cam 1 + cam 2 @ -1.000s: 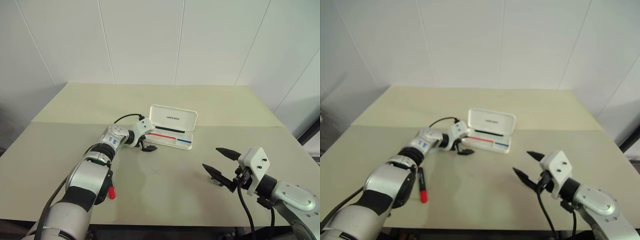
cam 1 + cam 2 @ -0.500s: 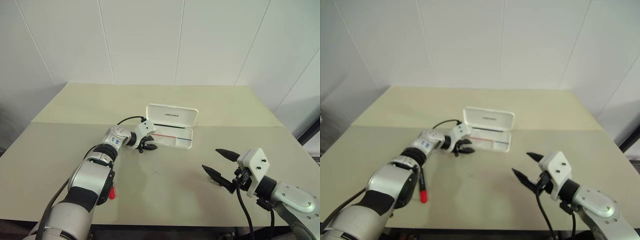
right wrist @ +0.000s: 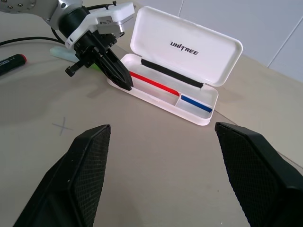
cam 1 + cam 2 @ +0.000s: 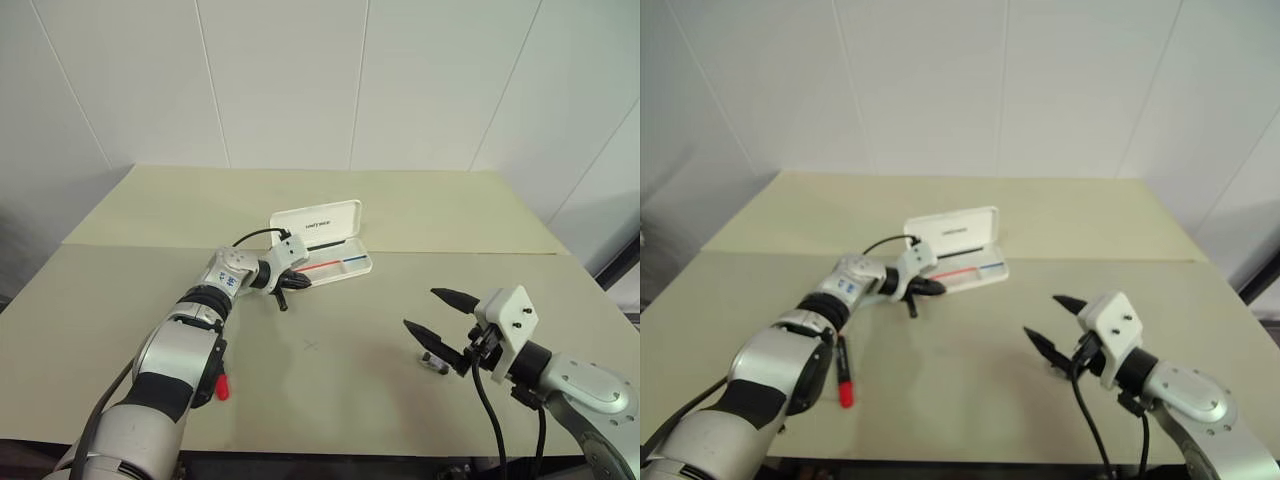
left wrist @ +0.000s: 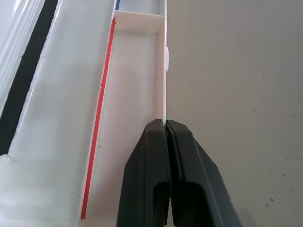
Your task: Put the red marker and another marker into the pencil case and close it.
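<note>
The matte beige counter (image 4: 420, 215) carries the pencil case (image 3: 166, 101), a white hard-plastic box with rounded corners, lid up, red and blue stripes inside. The left hand (image 5: 164, 130) is pinched tight on the case's thin front wall. The right hand (image 3: 158, 165) hovers spread wide, holding nothing. The red marker (image 4: 843, 370) lies near the counter's front edge, well apart from the case.
</note>
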Motion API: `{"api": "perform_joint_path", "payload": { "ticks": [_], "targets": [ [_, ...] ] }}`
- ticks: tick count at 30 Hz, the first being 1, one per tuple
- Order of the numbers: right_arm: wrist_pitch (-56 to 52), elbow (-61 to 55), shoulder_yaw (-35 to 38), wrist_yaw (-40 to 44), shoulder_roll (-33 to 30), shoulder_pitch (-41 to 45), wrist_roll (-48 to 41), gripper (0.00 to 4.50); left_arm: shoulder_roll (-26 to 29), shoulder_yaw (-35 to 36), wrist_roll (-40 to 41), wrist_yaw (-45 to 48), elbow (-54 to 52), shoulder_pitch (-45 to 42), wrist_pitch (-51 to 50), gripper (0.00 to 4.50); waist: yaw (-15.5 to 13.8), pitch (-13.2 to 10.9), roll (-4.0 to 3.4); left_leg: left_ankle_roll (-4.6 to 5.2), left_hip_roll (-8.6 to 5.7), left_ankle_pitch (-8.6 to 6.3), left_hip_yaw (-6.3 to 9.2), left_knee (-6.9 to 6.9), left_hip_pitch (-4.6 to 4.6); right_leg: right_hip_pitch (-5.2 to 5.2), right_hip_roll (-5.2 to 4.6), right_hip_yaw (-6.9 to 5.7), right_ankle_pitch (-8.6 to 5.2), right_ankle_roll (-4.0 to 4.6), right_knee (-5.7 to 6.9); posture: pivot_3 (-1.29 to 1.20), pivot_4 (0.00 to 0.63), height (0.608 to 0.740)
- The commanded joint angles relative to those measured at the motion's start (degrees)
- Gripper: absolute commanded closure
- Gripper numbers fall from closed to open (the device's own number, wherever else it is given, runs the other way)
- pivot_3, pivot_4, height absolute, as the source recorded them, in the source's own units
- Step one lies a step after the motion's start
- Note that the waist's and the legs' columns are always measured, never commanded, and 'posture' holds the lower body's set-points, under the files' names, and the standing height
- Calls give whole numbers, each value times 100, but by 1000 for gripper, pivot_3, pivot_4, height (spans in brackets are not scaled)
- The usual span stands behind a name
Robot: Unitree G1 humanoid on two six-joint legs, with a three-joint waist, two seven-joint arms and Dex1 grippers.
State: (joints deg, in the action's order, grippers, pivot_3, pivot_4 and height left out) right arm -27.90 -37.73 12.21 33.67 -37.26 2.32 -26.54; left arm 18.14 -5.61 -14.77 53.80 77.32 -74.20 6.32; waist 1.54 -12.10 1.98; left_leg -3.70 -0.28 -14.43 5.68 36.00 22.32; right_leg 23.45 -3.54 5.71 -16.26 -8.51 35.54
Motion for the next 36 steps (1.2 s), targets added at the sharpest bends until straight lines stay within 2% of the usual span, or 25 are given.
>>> {"api": "perform_joint_path", "payload": {
  "ticks": [1, 9, 14, 18, 20, 28, 33, 36],
  "targets": [
    [80, -2, 8, 102, -49, 166, -77, 0, 79, 103, 157, 293, -111, -84, 218, 4464, 1, 0, 0, 0, 0, 0, 0, 1, 0, 0, 0, 0, 0, 0, 0, 0, 150, 740],
    [166, 244, 2, 306, -112, 374, -50, 0, 179, 229, 431, 905, -446, -48, 588, 4464, 0, 0, 0, 0, 1, 0, 1, 2, 0, 1, 1, 0, 0, 0, 3, 0, 150, 740],
    [237, 364, 179, 503, -206, 323, -77, 0, 235, 307, 866, 1686, -1264, 352, 703, 4464, -1, 0, 0, 0, 1, 0, 0, 1, 2, 1, -1, 0, 0, 0, 2, 0, 150, 740],
    [294, 468, 259, 623, -300, 310, -72, 0, 295, 360, 1246, 1917, -2367, 956, 253, 4464, 12, 0, -1, 0, 3, 0, 1, 1, 0, 2, 1, 1, 0, 1, 7, 0, 150, 740],
    [314, 517, 292, 660, -334, 346, -83, 0, 392, 332, 1487, 2103, -3343, 1478, -226, 4464, 15, 0, -1, 0, 3, 0, 1, 3, -2, 2, 1, 3, 0, 1, 11, 0, 150, 740],
    [357, 733, 448, 865, -454, 401, -112, 0, 1065, 303, 2371, 2495, -6364, 3054, -1910, 4464, 8, 0, -2, 0, 6, 0, -1, 9, -7, 1, 1, 7, -1, 4, 23, 0, 150, 740],
    [383, 733, 649, 1012, -556, 199, -175, 0, 1540, 199, 2864, 2628, -7729, 3815, -2699, 4464, 5, 0, -3, 0, 6, 0, 0, 7, -7, 0, 0, 7, -2, 6, 18, 0, 150, 740],
    [383, 718, 751, 1092, -596, 101, -236, 0, 1711, 143, 2990, 2559, -8175, 4108, -2932, 4464, 4, 0, -3, 0, 7, 0, -1, 7, -8, -1, 0, 7, -3, 8, 17, 0, 150, 740]
  ]
}}
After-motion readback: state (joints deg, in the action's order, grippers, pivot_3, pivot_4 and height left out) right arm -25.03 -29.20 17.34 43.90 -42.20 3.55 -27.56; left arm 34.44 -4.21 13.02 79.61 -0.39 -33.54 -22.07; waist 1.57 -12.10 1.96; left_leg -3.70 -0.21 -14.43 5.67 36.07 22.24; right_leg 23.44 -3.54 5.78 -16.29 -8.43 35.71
